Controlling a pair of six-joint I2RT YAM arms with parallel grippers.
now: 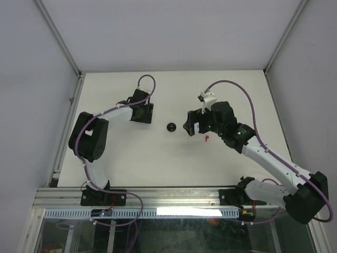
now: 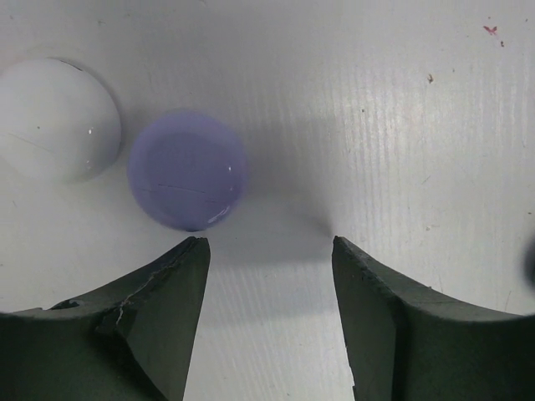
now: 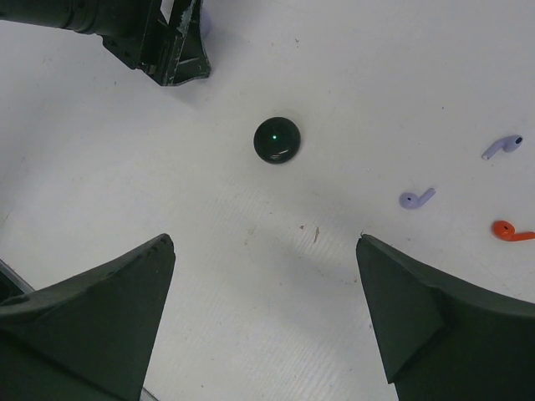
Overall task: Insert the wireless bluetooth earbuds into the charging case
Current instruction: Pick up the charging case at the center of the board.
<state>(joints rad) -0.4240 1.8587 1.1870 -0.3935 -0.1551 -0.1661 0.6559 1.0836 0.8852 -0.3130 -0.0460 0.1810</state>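
A black round charging case [image 1: 171, 127] lies mid-table between my two grippers; in the right wrist view [image 3: 276, 139] a green dot shows on it. Two lavender earbuds [image 3: 416, 199] [image 3: 501, 147] and a red earbud [image 3: 510, 231] lie loose on the table to its right; the red one also shows in the top view [image 1: 207, 138]. My right gripper [image 3: 266, 242] is open and empty above the table near the black case. My left gripper [image 2: 269, 242] is open and empty, just short of a lavender round case [image 2: 187, 171].
A white round case [image 2: 54, 117] lies beside the lavender one, almost touching it. The left gripper's body [image 3: 159, 42] shows at the top left of the right wrist view. White walls enclose the table on three sides.
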